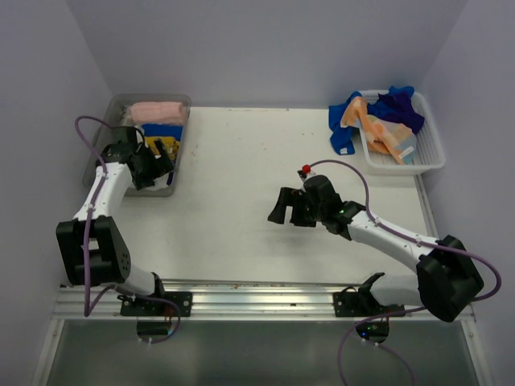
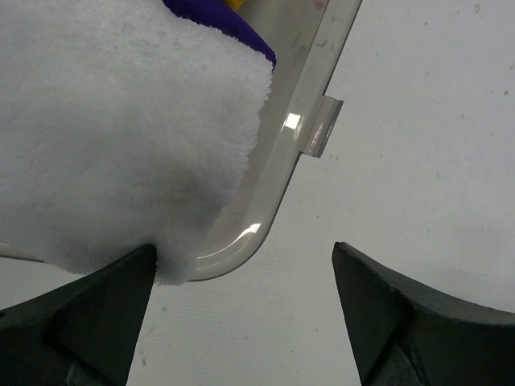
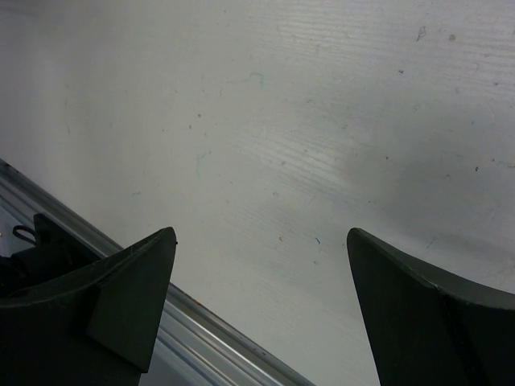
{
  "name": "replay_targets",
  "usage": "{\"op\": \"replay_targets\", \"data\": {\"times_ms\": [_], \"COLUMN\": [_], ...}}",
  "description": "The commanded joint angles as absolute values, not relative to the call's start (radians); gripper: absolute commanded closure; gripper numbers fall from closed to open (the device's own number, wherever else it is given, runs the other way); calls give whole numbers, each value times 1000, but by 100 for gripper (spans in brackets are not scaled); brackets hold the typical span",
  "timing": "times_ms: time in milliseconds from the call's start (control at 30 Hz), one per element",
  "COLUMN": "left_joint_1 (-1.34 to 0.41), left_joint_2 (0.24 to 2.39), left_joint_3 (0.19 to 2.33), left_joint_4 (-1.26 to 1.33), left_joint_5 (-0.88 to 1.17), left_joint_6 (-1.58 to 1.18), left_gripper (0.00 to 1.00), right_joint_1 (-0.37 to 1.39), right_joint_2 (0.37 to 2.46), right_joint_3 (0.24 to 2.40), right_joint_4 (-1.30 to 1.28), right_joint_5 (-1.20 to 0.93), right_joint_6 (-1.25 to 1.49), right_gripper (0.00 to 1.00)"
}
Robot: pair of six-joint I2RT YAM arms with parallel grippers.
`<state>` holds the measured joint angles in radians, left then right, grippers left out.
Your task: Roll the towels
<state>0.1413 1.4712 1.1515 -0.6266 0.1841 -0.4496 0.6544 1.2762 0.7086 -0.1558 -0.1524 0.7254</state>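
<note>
left gripper (image 1: 163, 161) sits over the near right corner of the grey bin (image 1: 95, 157), jaws spread wide, nothing clamped. In the left wrist view a fluffy white towel (image 2: 113, 129) fills the upper left; its lower edge touches the tip of one finger (image 2: 88, 322); the other finger is well apart from it, over bare table (image 1: 241, 161). The towel covers the bin's clear rim at lower left; can't tell whether it lies inside or hangs over the edge. A dark blue-purple cloth (image 2: 217, 12) peeks out just behind the white towel at the top of the frame.

From the top camera: pink towel roll (image 1: 157, 111) lies across the far end of the bin; blue and yellow items sit between it and the left gripper; the white towel itself is only partly visible there, mostly hidden under the gripper.

right gripper (image 1: 286, 211) is mid-table, pointing left, jaws open and empty. Its wrist view shows only scuffed tabletop between the fingers, plus the aluminium rail (image 3: 217, 342) at the near edge, running diagonally across the lower left.

white basket (image 1: 430, 157) is in the far right corner, well apart from both grippers; unrolled blue towels (image 1: 398, 104) are heaped in it with one spilling over the left rim onto the table; an orange towel (image 1: 378, 129) is tangled among them.
</note>
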Motion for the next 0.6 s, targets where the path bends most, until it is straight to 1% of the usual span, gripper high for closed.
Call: {"op": "replay_targets", "data": {"times_ms": [0,233,367,467,567], "left_joint_1": [133,115,103,77,64], "left_joint_2": [1517,1568,1560,1559,1519], "left_joint_3": [1140,1103,1109,1164,1218], "left_joint_4": [-555,-505,-502,-569,-603], "left_joint_5": [204,127,109,74,97], "left_joint_6": [-446,-457,-443,-413,-411], "left_gripper": [7,7,7,6,5], "right_joint_1": [660,660,661,661,661], "right_joint_2": [1281,1279,1285,1287,1284], "right_joint_3": [718,723,726,729,732], "right_joint_4": [-129,-132,-132,-132,-146], "right_joint_5": [-163,-158,-160,-158,-152], "right_joint_6": [735,735,735,733,729], "right_gripper": [9,9,9,9,9]}}
